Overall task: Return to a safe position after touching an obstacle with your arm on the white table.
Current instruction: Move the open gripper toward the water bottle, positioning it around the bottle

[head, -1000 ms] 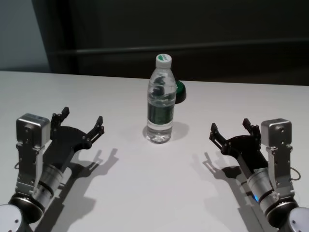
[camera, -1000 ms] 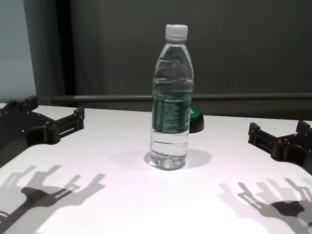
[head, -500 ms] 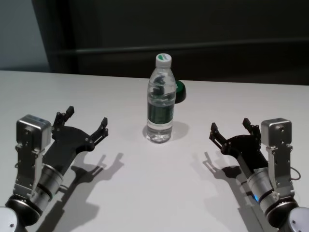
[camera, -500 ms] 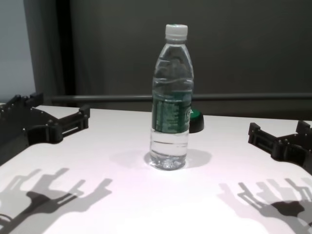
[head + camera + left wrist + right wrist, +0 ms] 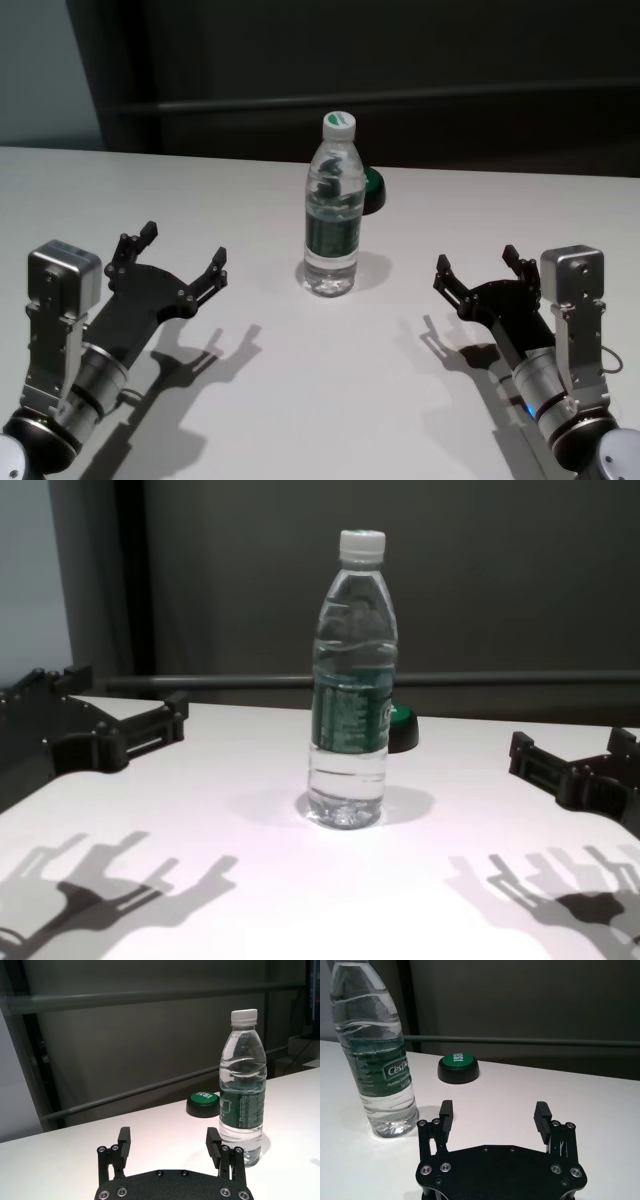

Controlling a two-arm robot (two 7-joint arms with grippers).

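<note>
— Where is the obstacle?
— Upright near the middle of the white counter, between the two arms and well apart from both. It is a tall clear bottle, filled with water almost to the neck, capped.

— How would it handle?
— My guess: fairly heavy for its size, with thin smooth walls that give under pressure. Tall on a small base, so a push high up could tip it. The labelled waist looks the safest place to take hold, though the task only asks for a brush with the arm.

— And the pincers?
— The left pincer hovers to the bottle's left, fingers spread wide, empty. The right pincer sits low on the right, also wide and empty.

— Anything in the way?
— A green-topped button just behind the bottle; nothing between the arms and the bottle.
</note>
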